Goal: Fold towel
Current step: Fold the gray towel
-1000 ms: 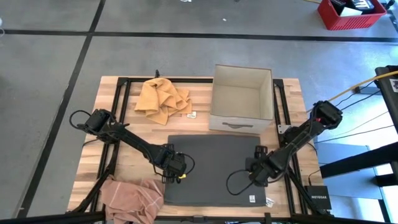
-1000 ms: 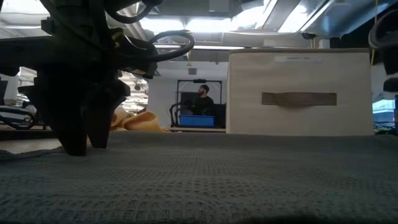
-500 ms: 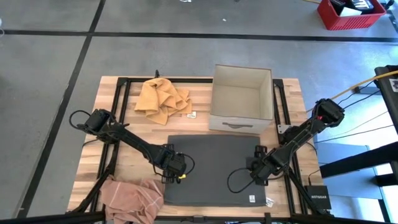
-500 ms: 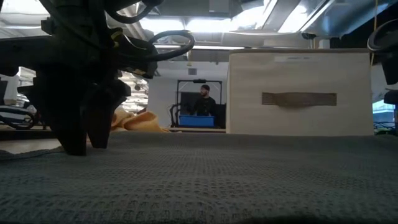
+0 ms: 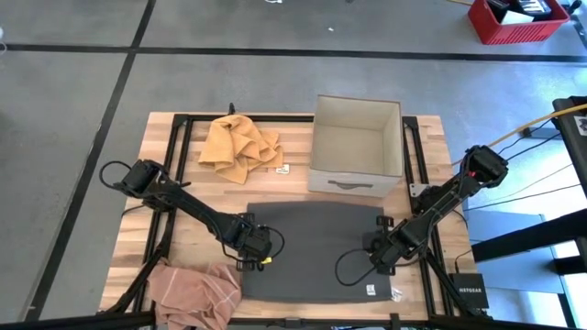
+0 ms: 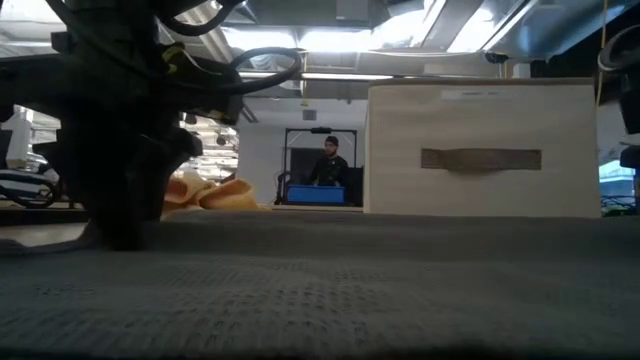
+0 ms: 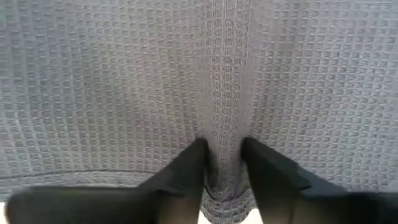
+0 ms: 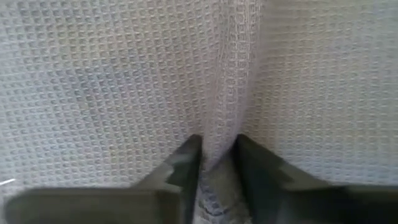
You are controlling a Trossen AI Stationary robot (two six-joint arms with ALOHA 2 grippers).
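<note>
A dark grey waffle-weave towel (image 5: 316, 247) lies spread flat on the wooden table (image 5: 183, 220), near the front edge. My left gripper (image 5: 249, 254) stands on the towel's left edge, pointing down, shut on a pinch of cloth. It also shows as a dark mass in the low view (image 6: 120, 230). My right gripper (image 5: 382, 259) stands on the towel's right edge, likewise pointing down and shut on cloth. Each wrist view shows its own gripper, left (image 7: 222, 168) and right (image 8: 216, 163), with a ridge of cloth between the fingers. My left gripper pinches a narrow raised ridge of the towel (image 7: 222, 134) between its two fingers, close to the towel's left hem. The fingers come from above, pointing down. The cloth around the ridge lies flat on the table. My right gripper pinches a like ridge of cloth (image 8: 233, 118) between its two fingers at the towel's right edge. It too comes from above, pointing down. The towel stays down on the table on both sides of the ridge.
An open beige fabric box (image 5: 356, 147) stands just beyond the towel's far right. A crumpled yellow cloth (image 5: 240, 147) lies at the far left, a pink cloth (image 5: 194, 291) hangs over the near left corner. A person (image 6: 325, 165) is far off in the room.
Both grippers have shut on the towel, each gathering a small ridge of cloth between its fingers. The towel's left and right edges have drawn in a little at the grippers; the rest stays flat.
</note>
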